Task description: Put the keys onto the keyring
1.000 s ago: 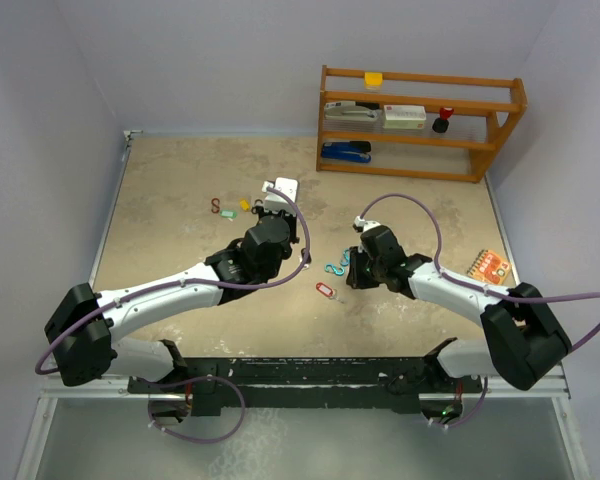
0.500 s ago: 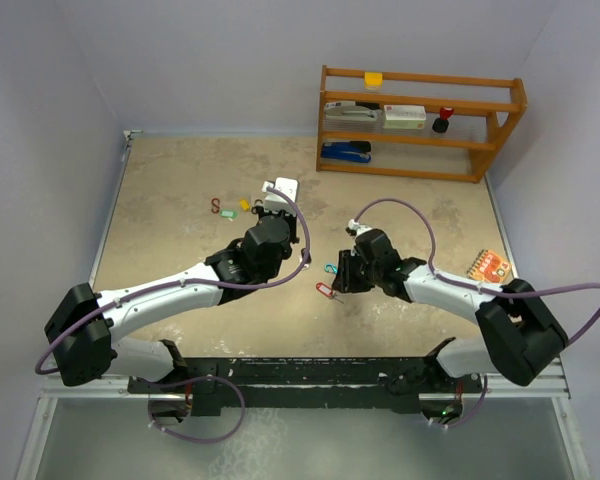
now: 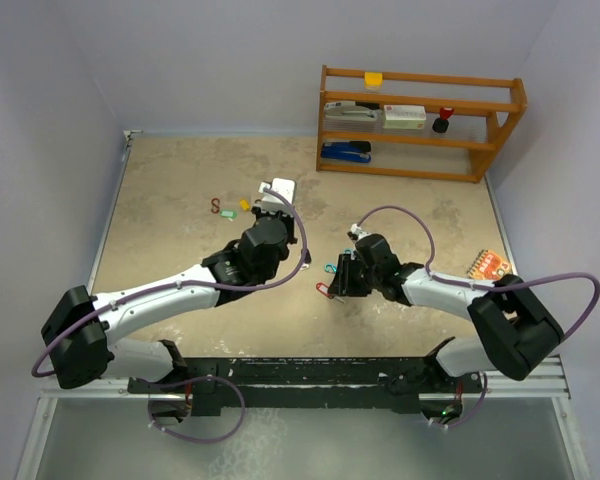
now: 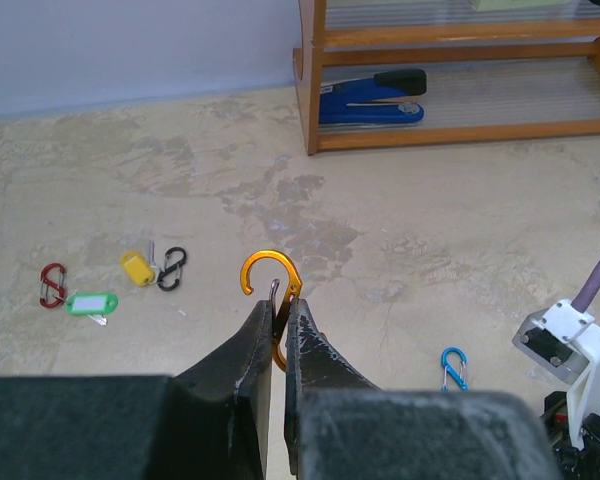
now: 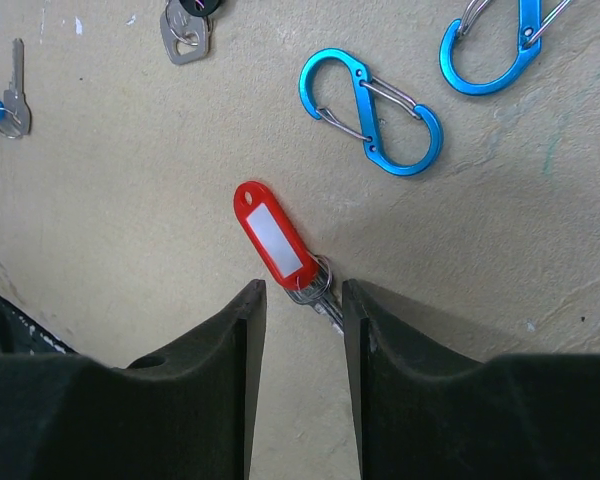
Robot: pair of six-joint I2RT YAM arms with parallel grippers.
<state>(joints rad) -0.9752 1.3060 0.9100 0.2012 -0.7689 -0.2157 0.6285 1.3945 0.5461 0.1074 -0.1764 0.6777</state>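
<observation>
Right gripper (image 5: 300,295) hangs part-open right over the red key (image 5: 273,243), which lies flat on the table (image 5: 130,200), its ring end between the fingertips. Further out, left gripper (image 4: 280,318) is pinched tight on the orange clip (image 4: 270,254). The yellow key (image 4: 136,267) and green key (image 4: 90,302) lie beyond, off to its left.

Item: my two arms, left arm (image 3: 170,290) and right arm (image 3: 450,290). White shells, black joint housings, black bases (image 3: 165,385). One purple cable (image 3: 400,212) looped along each arm. White block (image 3: 280,190) at the left wrist. My fingers (image 4: 242,365): matte black, tapered, rough-edged.
</observation>
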